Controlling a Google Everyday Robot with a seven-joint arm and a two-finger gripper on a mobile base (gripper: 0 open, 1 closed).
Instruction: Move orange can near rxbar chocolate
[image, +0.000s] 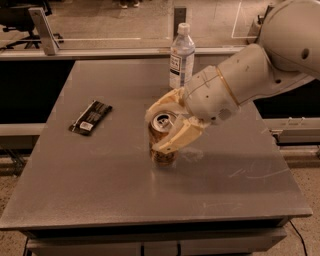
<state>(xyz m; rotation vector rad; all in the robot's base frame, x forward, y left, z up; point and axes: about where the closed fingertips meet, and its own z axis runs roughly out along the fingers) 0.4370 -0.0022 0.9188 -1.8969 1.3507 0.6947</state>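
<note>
The orange can (162, 150) stands upright near the middle of the grey table (100, 190), silver top showing. My gripper (155, 131) comes in from the right and is shut on the can, one cream finger behind its top and one in front. The can's base is at or just above the tabletop. The rxbar chocolate (90, 117), a flat black wrapper with a white patch, lies to the left of the can with bare table between them.
A clear plastic water bottle (181, 56) stands behind the gripper near the table's far edge. The white arm (250, 75) reaches over the table's right side. Metal rails and floor lie beyond the table.
</note>
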